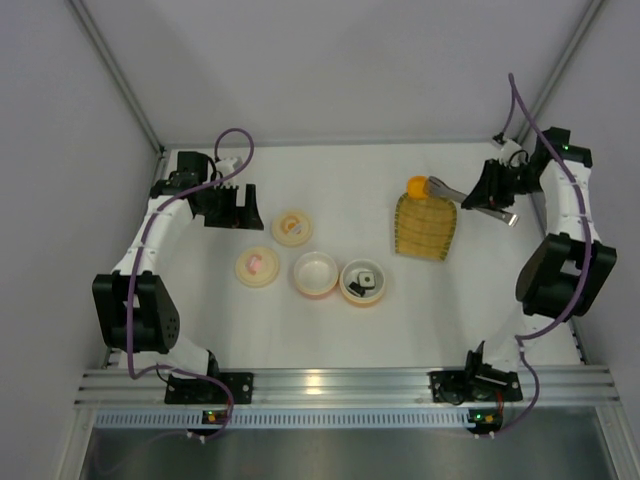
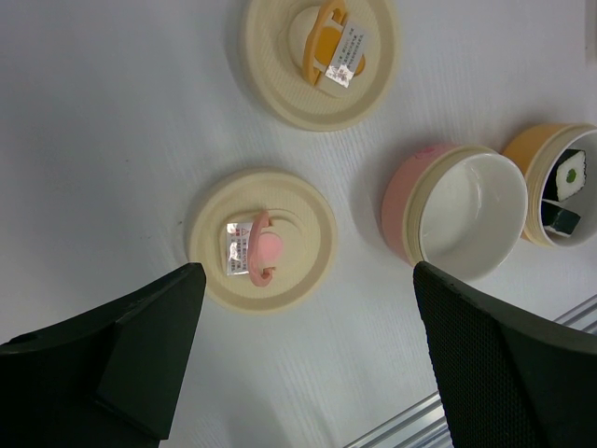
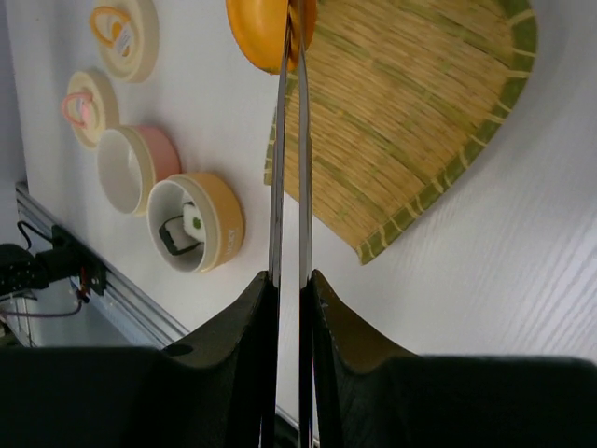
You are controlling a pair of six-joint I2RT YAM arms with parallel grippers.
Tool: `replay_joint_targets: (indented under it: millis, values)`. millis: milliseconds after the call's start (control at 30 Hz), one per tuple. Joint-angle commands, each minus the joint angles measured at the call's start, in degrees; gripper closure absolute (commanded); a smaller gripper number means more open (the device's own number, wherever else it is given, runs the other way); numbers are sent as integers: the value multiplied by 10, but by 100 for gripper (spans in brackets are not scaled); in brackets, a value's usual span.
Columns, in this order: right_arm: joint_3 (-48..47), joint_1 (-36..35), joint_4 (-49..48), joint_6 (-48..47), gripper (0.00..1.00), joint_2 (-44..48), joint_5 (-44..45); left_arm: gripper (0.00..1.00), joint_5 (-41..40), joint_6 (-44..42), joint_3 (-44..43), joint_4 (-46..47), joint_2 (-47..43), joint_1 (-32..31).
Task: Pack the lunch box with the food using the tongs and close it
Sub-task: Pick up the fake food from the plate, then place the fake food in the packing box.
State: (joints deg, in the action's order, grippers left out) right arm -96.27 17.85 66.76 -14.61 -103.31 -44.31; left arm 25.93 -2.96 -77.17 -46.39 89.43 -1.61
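My right gripper is shut on the silver tongs. The tong tips pinch the orange ball at the far end of the yellow woven tray. The lunch box stands as two round tubs, a pink one that is empty and an orange one. Sushi-roll pieces lie in the orange tub. My left gripper hangs open above the lids, holding nothing.
Two cream lids lie left of the tubs: one with an orange handle and one with a pink handle. The table's metal rail runs along the near edge. Walls close in on both sides.
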Motion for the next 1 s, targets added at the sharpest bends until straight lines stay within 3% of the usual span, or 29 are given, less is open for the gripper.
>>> replay_joint_targets:
  millis: [0,133,233,533,733,967]
  values:
    - [-34,-54,71,-40,89,67,-53,2,9,-3,-11,7,-17,3]
    - [-16,-133,79,-54,89,97,-27,2,7,-4,-11,4,-23,3]
    - [-2,-232,81,-67,88,110,-3,2,0,-3,-8,3,-28,3]
    - [8,-403,48,-73,88,107,84,2,10,16,0,12,-24,9]
    - [17,-469,34,-75,87,93,127,2,45,21,-11,4,-7,42]
    - [16,-497,4,-64,85,64,150,2,48,20,-7,8,-7,42]
